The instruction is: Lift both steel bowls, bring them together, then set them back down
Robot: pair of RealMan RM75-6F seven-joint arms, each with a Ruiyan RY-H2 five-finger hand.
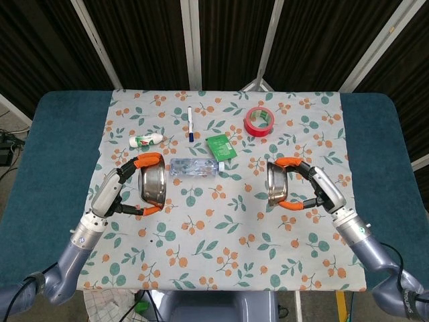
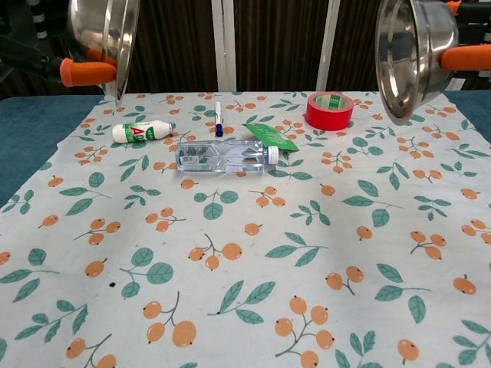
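my left hand grips the left bowl clear of the worktop, mouth turned inward. my right hand grips the right bowl likewise, mouth facing left. the bowls are well apart, each lying straight inward of the hand holding it, with a bottle just beyond the gap.

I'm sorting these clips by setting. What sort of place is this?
Probably a lab or test bench, not a home: a table under a fruit-print cloth, dark curtains on metal frames behind, and unrelated items laid out, such as red tape and a marker.
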